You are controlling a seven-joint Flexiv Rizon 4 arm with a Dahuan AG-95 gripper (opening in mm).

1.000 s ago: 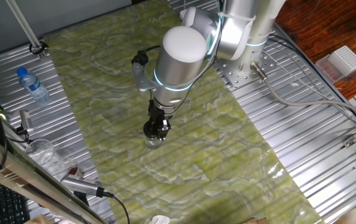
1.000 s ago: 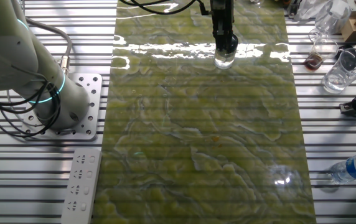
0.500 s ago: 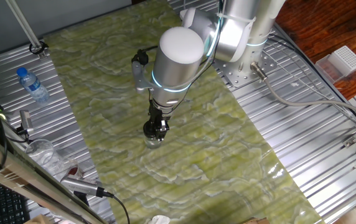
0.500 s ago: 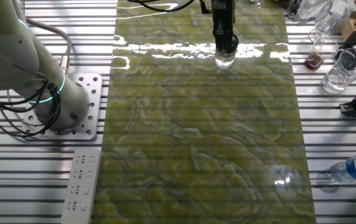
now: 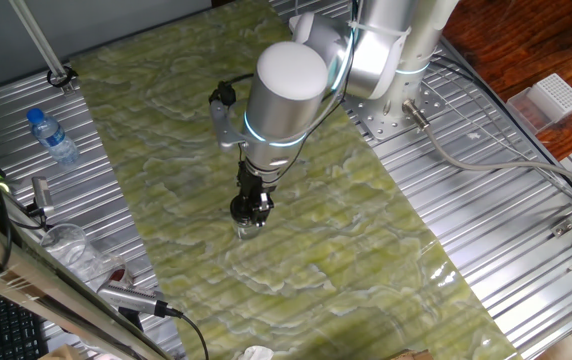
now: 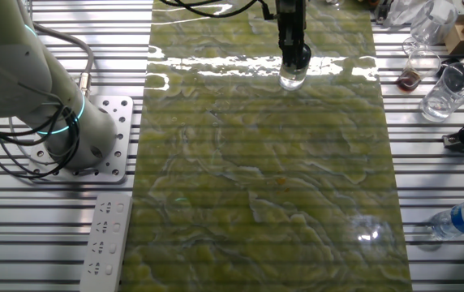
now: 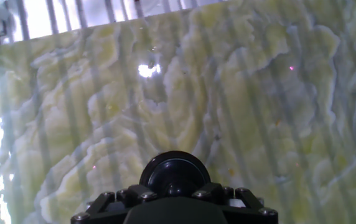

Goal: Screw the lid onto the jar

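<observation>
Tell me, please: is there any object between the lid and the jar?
Nothing visible stands between them. The gripper holds the lid directly above the jar, and the jar hangs with it.

Lid (image 7: 175, 175): small round black cap with a shiny greyish centre, lying flat and level on top of the jar, in the pincer (image 5: 250, 207).
Jar (image 6: 293, 78): short, clear, see-through, hanging upright above the green marbled mat (image 6: 264, 178), directly under the lid.
</observation>
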